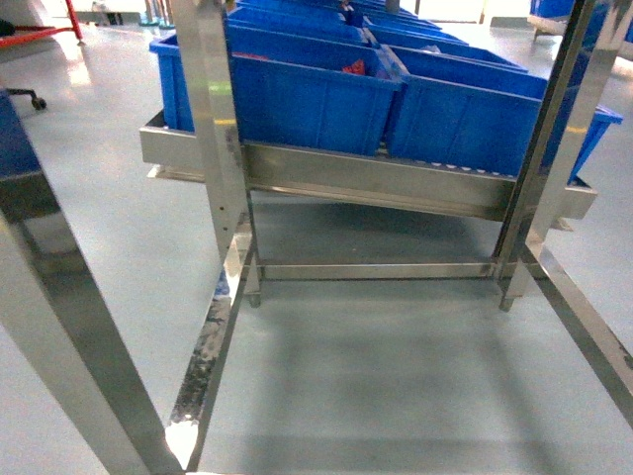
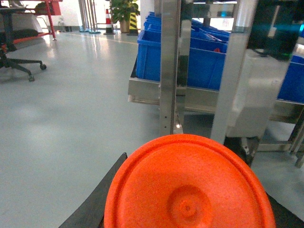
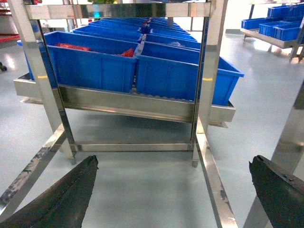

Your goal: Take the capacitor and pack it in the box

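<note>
Bins (image 1: 307, 99) of blue plastic on steel rack (image 1: 366, 183) hold red items (image 1: 354, 67).

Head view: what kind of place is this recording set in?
Probably a factory or warehouse floor. Rows of blue plastic bins sit on a stainless-steel rack over a smooth grey coated floor; the right wrist view shows a second rack of bins farther off.
</note>
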